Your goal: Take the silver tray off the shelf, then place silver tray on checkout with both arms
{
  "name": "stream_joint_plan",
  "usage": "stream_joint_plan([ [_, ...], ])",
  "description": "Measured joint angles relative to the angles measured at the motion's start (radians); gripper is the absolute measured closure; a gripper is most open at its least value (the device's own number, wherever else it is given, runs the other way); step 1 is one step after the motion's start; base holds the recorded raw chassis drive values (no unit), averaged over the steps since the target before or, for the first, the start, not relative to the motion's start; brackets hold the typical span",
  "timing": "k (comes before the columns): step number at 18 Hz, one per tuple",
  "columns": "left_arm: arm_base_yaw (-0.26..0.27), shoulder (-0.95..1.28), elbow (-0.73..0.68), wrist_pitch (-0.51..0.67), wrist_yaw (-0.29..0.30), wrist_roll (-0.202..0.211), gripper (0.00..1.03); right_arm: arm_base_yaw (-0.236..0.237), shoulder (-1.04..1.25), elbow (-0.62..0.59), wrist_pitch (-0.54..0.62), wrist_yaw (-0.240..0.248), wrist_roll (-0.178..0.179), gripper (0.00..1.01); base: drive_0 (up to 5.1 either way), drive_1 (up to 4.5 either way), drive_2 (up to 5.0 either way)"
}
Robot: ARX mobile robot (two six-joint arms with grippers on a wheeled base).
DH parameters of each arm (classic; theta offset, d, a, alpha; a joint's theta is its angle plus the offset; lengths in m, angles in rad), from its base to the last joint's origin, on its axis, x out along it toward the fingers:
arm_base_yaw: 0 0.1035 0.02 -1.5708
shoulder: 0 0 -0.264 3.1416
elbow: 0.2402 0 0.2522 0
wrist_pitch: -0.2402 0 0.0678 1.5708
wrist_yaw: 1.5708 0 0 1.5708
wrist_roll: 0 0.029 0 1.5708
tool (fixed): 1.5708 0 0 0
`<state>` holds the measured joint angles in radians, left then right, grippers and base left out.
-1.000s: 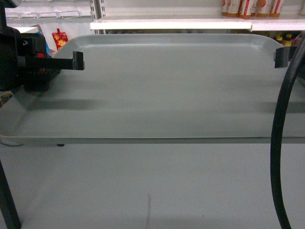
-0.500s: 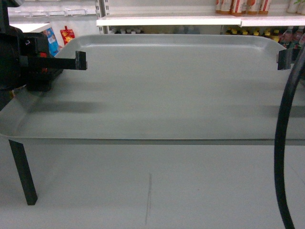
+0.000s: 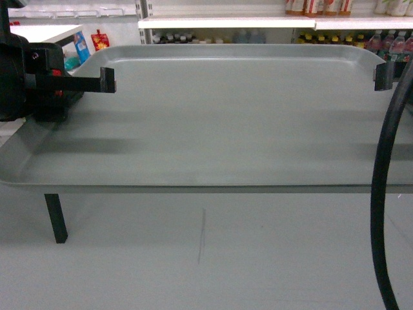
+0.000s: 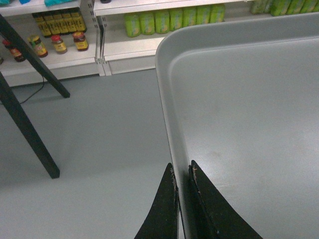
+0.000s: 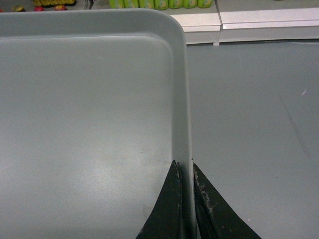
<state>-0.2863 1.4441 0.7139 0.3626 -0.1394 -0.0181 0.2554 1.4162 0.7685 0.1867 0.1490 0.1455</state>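
tray: the silver tray [image 3: 213,123] is up in the air, roughly level, with nothing under it but grey floor [image 3: 213,258]. It's off the shelf already and not resting on anything.

left side: the left gripper [image 4: 182,196] pinches the tray's left rim, one finger outside the lip and one inside, squeezed down tight on it.

right side: same deal, the right gripper [image 5: 184,186] is clamped on the right rim near the tray's right edge, fingers on either side of the upturned lip.

further back: a black table leg [image 3: 55,216] shows just below the tray's near-left corner, and a white top [image 3: 45,32] peeks out past the far-left corner. I'd guess that's the checkout, but too little of it shows to be sure.

way back: the shelf [image 3: 258,22] with bottles on it, well behind the tray's far edge.

step: looks like the carry, between shelf and checkout.

next move: get the tray over the white top, keep both arms in sync so it stays flat, lower it, then let go.
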Motion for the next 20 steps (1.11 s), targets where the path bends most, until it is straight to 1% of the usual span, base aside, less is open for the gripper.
stream_joint_plan([
  [4, 0.0, -0.006, -0.001, 0.01, -0.002, 0.0, 0.99, 0.004, -0.011, -0.001, 0.006, 0.002, 0.0, 0.98, 0.2, -4.05, 4.4],
  [20, -0.002, -0.006, -0.001, 0.004, -0.002, 0.0, 0.99, 0.0, -0.01, -0.001, 0.0, 0.002, -0.001, 0.98, 0.0, 0.0, 0.0],
])
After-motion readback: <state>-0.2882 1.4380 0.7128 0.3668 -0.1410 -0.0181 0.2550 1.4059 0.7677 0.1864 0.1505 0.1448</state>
